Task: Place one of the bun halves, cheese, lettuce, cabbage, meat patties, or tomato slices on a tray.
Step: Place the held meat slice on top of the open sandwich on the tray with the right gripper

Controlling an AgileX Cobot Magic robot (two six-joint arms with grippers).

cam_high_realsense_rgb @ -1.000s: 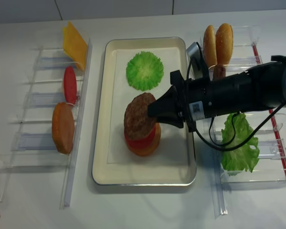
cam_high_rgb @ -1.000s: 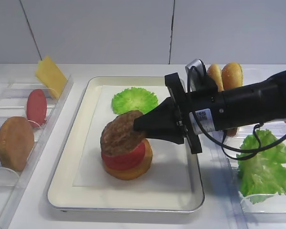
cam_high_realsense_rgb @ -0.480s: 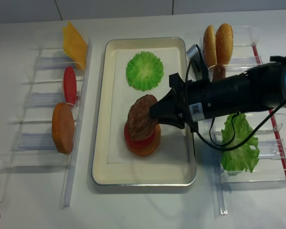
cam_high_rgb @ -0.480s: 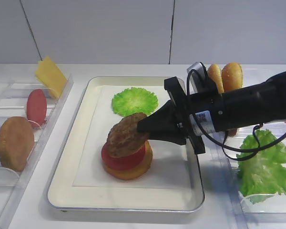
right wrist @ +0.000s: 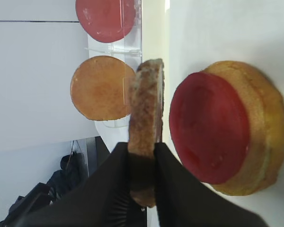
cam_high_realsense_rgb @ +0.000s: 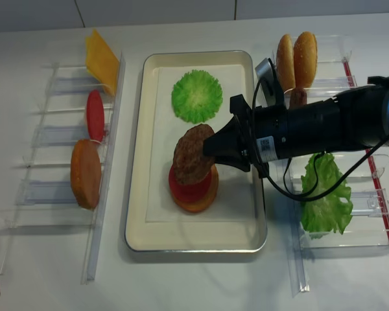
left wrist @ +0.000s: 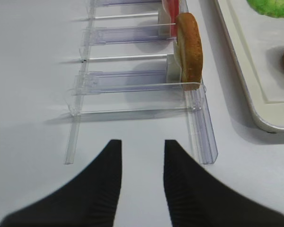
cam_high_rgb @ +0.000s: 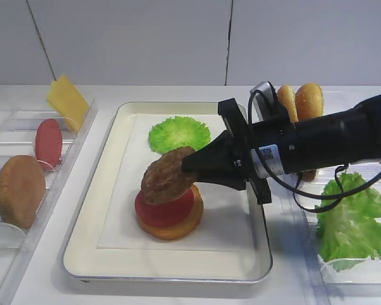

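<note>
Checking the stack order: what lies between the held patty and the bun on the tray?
A tomato slice lies on the bun, under the tilted patty; clearest in the right wrist view.

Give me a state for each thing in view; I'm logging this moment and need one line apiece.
meat patty: gripped, tilted above the stack
right gripper: shut on the patty's edge
tomato slice: flat on the bun half
bun half: flat on the tray
tray: on the table, liner in place
green ruffled round: flat on the tray
left gripper: open, holding nothing
</note>
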